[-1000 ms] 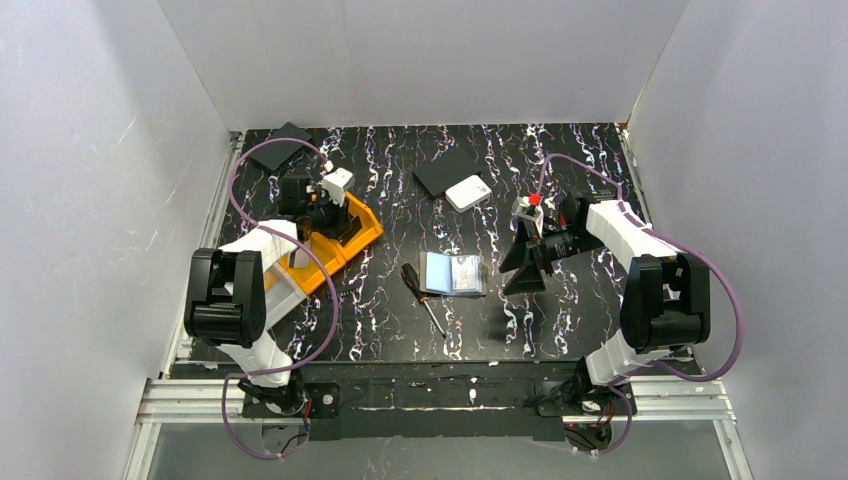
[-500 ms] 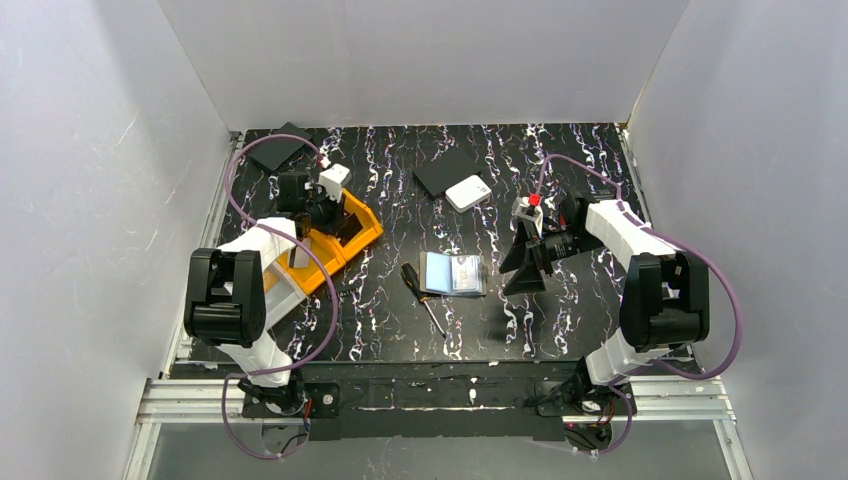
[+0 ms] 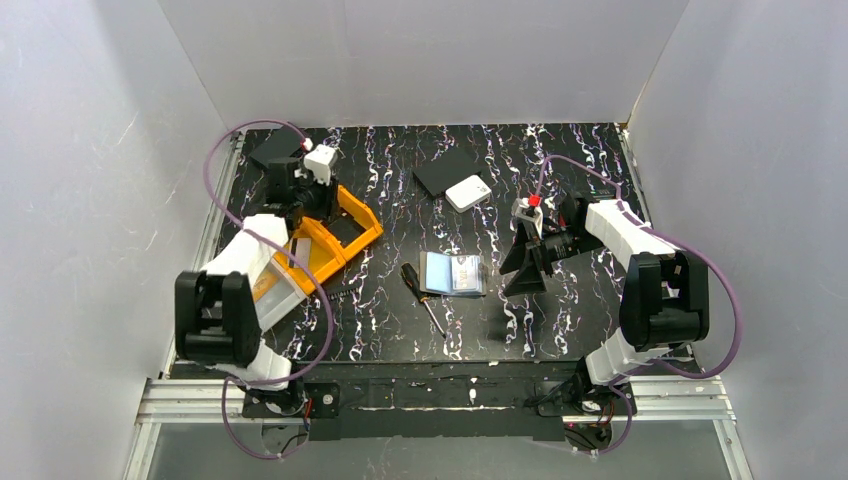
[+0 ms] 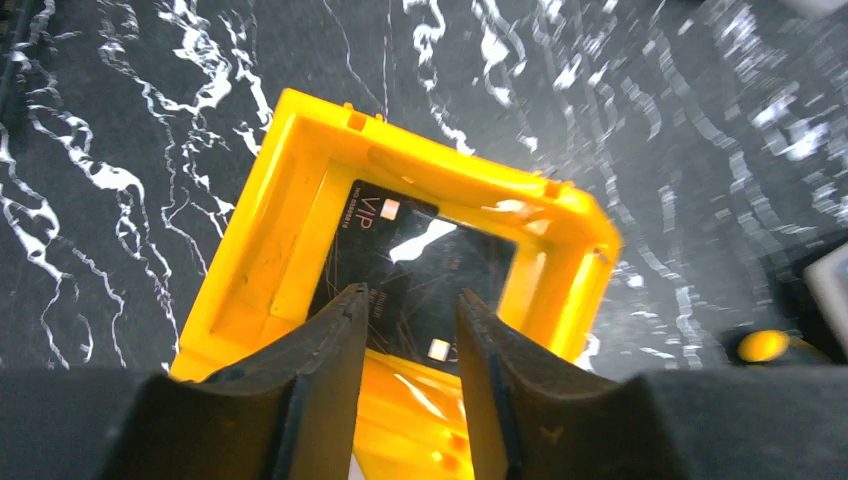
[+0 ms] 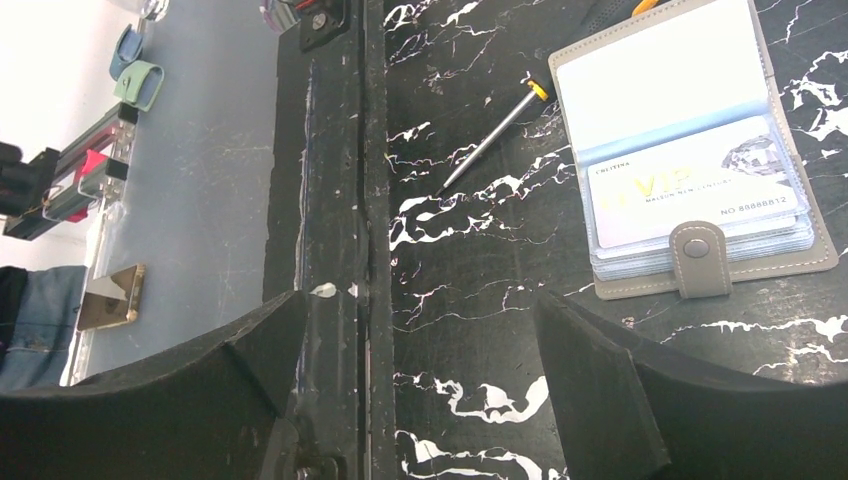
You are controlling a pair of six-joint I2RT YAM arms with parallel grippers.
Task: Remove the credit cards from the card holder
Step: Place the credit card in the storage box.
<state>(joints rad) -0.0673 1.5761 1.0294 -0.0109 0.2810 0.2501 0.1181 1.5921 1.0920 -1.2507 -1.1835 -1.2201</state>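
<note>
The taupe card holder (image 3: 453, 273) lies open mid-table, its cards (image 5: 690, 195) stacked in the sleeves and the snap tab (image 5: 697, 258) toward the right. Just right of it my right gripper (image 3: 525, 265) hangs wide open and holds nothing; in the right wrist view the card holder (image 5: 690, 150) lies beyond its right finger (image 5: 590, 360). Above the orange bin (image 3: 365, 225) my left gripper (image 4: 410, 300) stands with its jaws apart and nothing between them. A dark glossy VIP card (image 4: 400, 260) lies flat on the bin's floor.
A screwdriver (image 3: 423, 295) lies just left of the card holder. A white square box (image 3: 467, 193) and a flat black rectangle (image 3: 447, 170) sit at the back middle, another black rectangle (image 3: 275, 148) at the back left. White walls enclose the table.
My left gripper has risen and drawn back toward the far left above the bin, and its jaws have parted. The right arm and the card holder have not moved.
</note>
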